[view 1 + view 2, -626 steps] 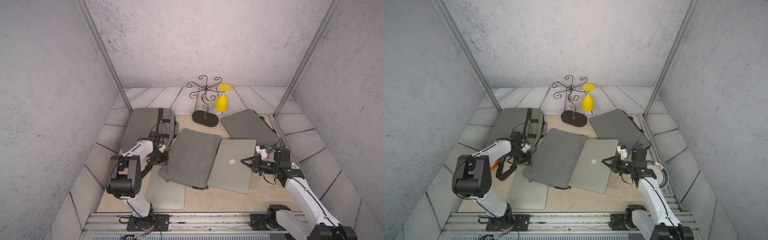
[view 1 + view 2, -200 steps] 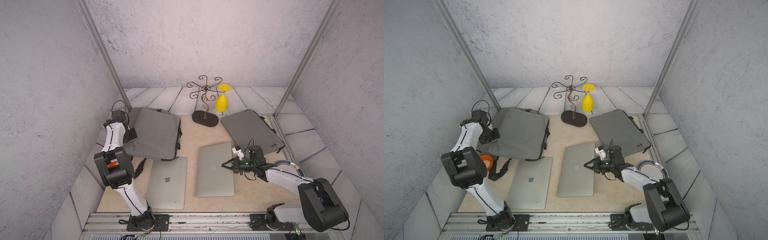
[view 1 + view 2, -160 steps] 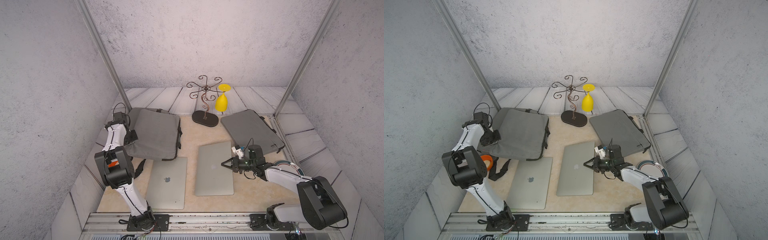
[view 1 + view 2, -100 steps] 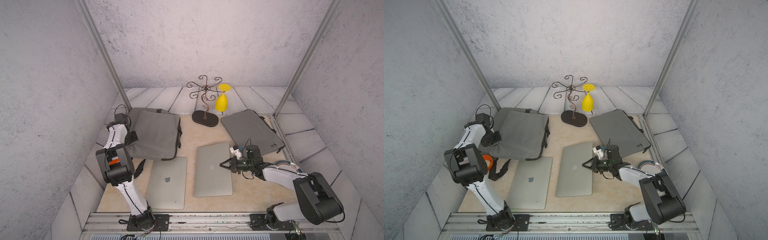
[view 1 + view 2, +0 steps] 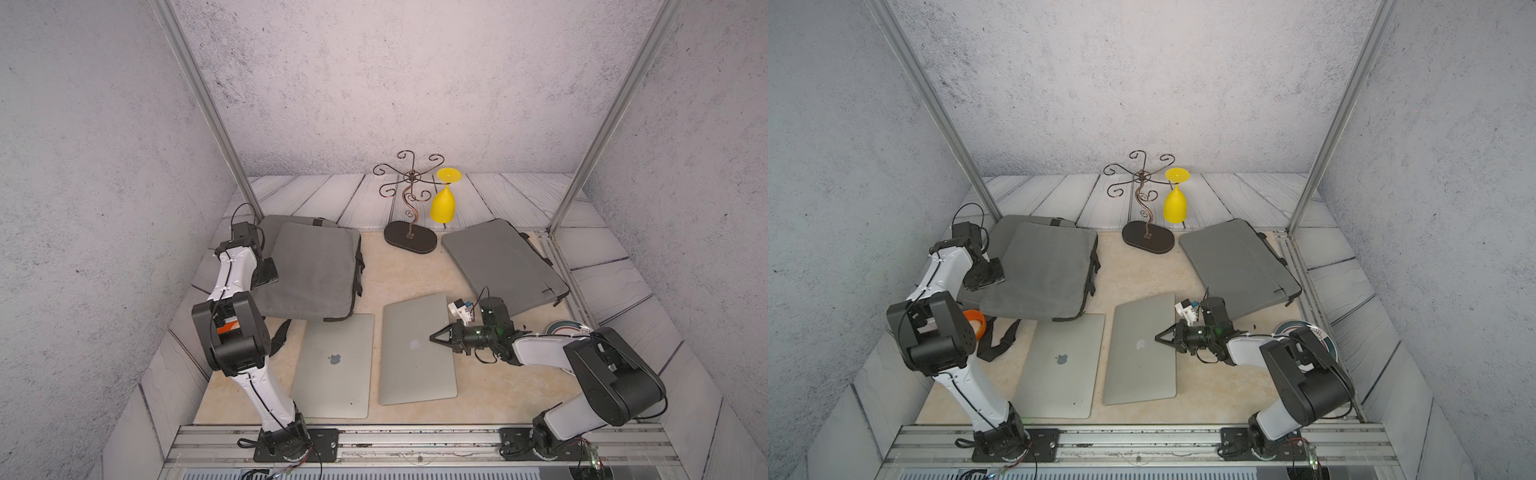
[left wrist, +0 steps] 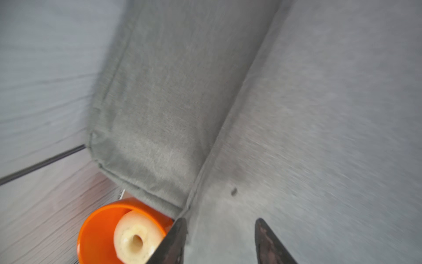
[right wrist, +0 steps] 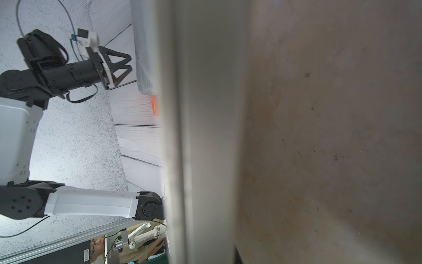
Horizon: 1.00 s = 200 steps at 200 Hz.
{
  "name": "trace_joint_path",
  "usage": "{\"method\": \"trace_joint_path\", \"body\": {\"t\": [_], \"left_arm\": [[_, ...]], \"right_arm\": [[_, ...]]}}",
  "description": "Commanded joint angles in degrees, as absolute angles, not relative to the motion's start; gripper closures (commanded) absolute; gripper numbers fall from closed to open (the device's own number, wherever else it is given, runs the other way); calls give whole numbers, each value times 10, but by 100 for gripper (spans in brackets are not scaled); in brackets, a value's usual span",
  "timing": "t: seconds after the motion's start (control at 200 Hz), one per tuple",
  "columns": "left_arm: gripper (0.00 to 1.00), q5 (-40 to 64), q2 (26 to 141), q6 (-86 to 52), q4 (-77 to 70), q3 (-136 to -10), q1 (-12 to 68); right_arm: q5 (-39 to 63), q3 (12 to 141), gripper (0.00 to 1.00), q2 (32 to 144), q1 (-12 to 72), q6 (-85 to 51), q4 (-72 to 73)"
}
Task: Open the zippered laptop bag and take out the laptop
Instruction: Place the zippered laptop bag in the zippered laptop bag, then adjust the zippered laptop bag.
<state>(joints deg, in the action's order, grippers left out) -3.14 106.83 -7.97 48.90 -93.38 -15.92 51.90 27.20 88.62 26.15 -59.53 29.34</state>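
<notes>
The grey laptop bag lies at the left on top of another grey bag. My left gripper hovers at its left edge, open, with only fabric under the jaws in the left wrist view; the right wrist view also shows it open. The silver laptop is bare over the middle of the mat, its right edge held up. My right gripper is low at its right edge, shut on that edge. In the right wrist view the laptop's edge fills the picture's middle.
A second silver laptop lies left of the first. A third grey bag lies at the back right. A wire rack with a yellow glass stands behind. An orange bowl sits by the left arm, a plate far right.
My left gripper has opened and let go of the bag's edge, which now rests on the other bag. The right gripper has nudged the laptop a little to the left.
</notes>
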Motion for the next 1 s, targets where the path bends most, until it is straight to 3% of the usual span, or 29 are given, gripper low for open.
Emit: {"method": "trace_joint_path", "body": {"t": [0.0, 0.265, 0.375, 0.63, 0.996], "left_arm": [[48, -2, 1026, -67, 517, -933, -135], [46, 62, 991, -82, 528, -902, -40], [46, 74, 991, -93, 524, -898, 8], [45, 56, 1027, -106, 505, -895, 113], [44, -37, 1107, -86, 481, -911, 187]], "right_arm": [[556, 271, 96, 902, 272, -632, 420], [555, 256, 91, 960, 285, -665, 505], [556, 255, 83, 967, 286, -660, 502], [562, 265, 71, 946, 286, -568, 365], [553, 266, 66, 921, 287, -484, 249]]}}
